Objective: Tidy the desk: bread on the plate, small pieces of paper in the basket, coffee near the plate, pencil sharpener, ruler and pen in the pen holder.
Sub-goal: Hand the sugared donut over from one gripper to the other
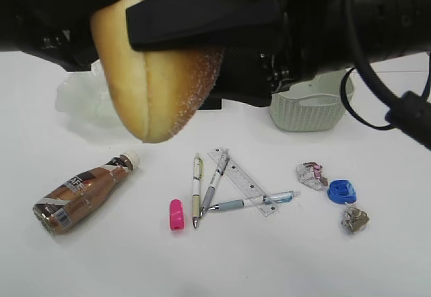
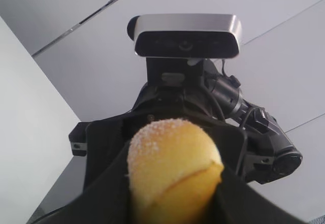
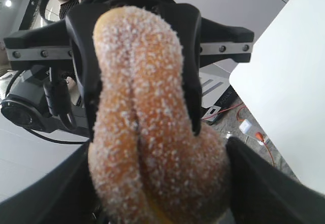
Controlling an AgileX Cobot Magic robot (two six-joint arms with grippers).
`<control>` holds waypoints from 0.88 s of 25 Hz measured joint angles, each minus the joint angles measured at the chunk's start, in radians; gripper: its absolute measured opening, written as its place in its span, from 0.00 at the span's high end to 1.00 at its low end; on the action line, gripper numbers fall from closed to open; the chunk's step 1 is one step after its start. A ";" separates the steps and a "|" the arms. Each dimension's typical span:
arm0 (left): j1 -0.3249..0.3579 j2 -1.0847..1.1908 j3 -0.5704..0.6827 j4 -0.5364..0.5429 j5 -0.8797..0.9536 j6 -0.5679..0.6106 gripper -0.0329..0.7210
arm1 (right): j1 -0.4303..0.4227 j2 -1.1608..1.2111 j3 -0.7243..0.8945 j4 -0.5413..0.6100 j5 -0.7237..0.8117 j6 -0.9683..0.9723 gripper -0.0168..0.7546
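The bread [image 1: 158, 88], a golden sugar-dusted bun, hangs high above the table between both grippers. My left gripper [image 2: 172, 203] is shut on it, its fingers squeezing the bread [image 2: 172, 168] from both sides. My right gripper [image 3: 157, 198] clasps the wider end of the bread [image 3: 147, 132], both fingers touching it. In the exterior view the right gripper [image 1: 202, 54] reaches in from the right and the left gripper [image 1: 114, 34] from the left. The pale green plate [image 1: 84, 98] lies behind the bread at the left. The pen holder is hidden behind the arms.
On the table lie the coffee [image 1: 81, 196] on its side, a pink block [image 1: 176, 214], three pens [image 1: 196, 189], the clear ruler [image 1: 242, 179], two crumpled paper pieces [image 1: 311, 174], and a blue round piece [image 1: 342, 190]. The basket [image 1: 310, 112] stands at the back right.
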 joint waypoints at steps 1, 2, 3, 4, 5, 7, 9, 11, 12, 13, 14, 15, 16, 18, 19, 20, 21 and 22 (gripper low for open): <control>0.000 0.000 0.000 0.000 -0.009 0.000 0.67 | -0.007 -0.002 0.000 -0.007 0.008 0.008 0.25; -0.002 0.000 0.000 0.000 -0.012 0.000 0.67 | -0.014 -0.004 0.000 -0.012 0.008 0.013 0.25; -0.002 0.000 0.000 -0.002 -0.013 0.000 0.67 | -0.018 -0.011 0.000 -0.014 0.008 0.017 0.25; -0.002 0.000 0.000 -0.002 -0.013 0.000 0.67 | -0.023 -0.016 0.000 -0.020 0.008 0.017 0.25; -0.002 0.000 0.000 -0.002 -0.013 0.000 0.67 | -0.026 -0.020 0.000 -0.025 0.008 0.019 0.25; -0.002 0.000 0.000 -0.002 -0.013 0.000 0.67 | -0.028 -0.027 0.000 -0.034 0.008 0.021 0.26; -0.002 0.000 0.000 -0.002 -0.013 0.000 0.67 | -0.030 -0.030 0.000 -0.040 0.006 0.021 0.26; -0.002 0.000 0.000 -0.002 -0.013 0.000 0.67 | -0.032 -0.031 0.000 -0.042 0.006 0.022 0.26; -0.002 0.000 0.000 0.000 -0.013 0.000 0.67 | -0.032 -0.031 0.000 -0.042 0.006 0.022 0.26; -0.002 0.000 0.000 0.000 -0.013 0.000 0.67 | -0.032 -0.031 0.000 -0.042 0.006 0.022 0.26; -0.002 0.000 0.000 0.000 -0.013 0.000 0.67 | -0.032 -0.031 0.000 -0.042 0.006 0.022 0.26; -0.002 0.000 0.000 0.000 -0.013 0.000 0.67 | -0.032 -0.031 0.000 -0.044 0.006 0.022 0.26; -0.002 0.000 0.000 0.000 -0.013 0.000 0.67 | -0.032 -0.031 0.000 -0.044 0.006 0.022 0.26; -0.002 0.000 0.000 0.000 -0.013 0.000 0.67 | -0.032 -0.031 0.000 -0.044 0.006 0.025 0.26; -0.002 0.000 0.000 0.000 -0.013 0.000 0.67 | -0.032 -0.031 0.000 -0.044 0.006 0.025 0.26; -0.002 0.000 0.000 0.000 -0.013 0.000 0.67 | -0.034 -0.031 0.000 -0.042 0.006 0.025 0.26; -0.002 0.000 0.000 0.000 -0.013 0.000 0.67 | -0.034 -0.031 0.000 -0.042 0.006 0.025 0.26; -0.002 0.000 0.000 0.000 -0.013 0.000 0.67 | -0.034 -0.031 0.000 -0.042 0.006 0.025 0.26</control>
